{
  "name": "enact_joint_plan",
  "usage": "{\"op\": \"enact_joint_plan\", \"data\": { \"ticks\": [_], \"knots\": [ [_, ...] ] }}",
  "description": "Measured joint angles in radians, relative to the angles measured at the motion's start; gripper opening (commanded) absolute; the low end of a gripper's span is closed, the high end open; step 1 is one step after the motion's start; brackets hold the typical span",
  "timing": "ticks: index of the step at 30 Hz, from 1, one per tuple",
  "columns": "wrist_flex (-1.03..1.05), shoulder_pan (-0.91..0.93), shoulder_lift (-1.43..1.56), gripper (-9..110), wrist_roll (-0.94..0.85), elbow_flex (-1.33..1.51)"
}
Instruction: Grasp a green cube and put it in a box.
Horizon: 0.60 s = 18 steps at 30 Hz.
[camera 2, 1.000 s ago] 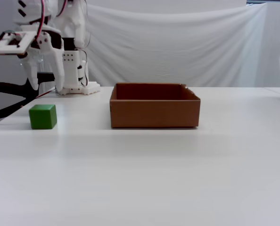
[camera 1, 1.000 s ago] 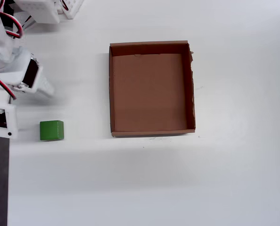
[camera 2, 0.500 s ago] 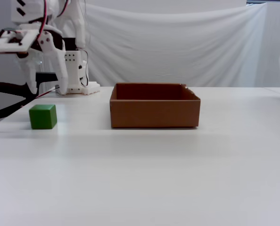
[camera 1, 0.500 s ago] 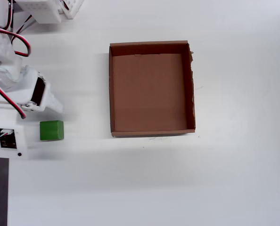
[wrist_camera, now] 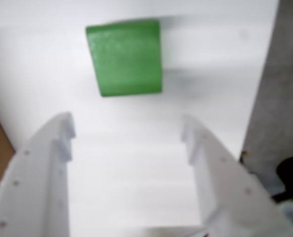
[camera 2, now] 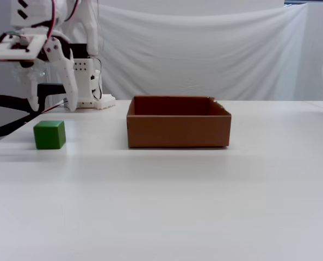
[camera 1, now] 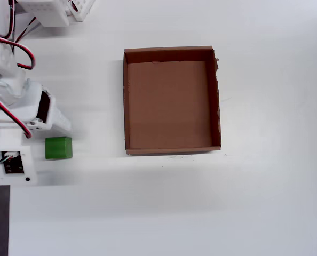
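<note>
A small bright-green matte cube (camera 2: 49, 135) sits on the white table (camera 2: 167, 201), well left of the shallow brown cardboard box (camera 2: 178, 129), which is empty. The white two-finger end effector (camera 2: 48, 104) hovers above it, spread wide, holding nothing. Grasping and placing both remain.

Lab bench, white cloth backdrop (camera 2: 205, 49)

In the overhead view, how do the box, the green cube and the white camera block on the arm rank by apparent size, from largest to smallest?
1. The box, clearly the largest.
2. The white camera block, though it sits nearer the camera, so this is unsure.
3. The green cube, the smallest as it looks.
</note>
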Motion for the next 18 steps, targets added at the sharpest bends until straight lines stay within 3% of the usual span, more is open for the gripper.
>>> {"op": "enact_joint_plan", "data": {
  "ticks": [18],
  "knots": [
    [-0.044, -0.012, -0.126, 29, -0.020, -0.049]
  ]
}}
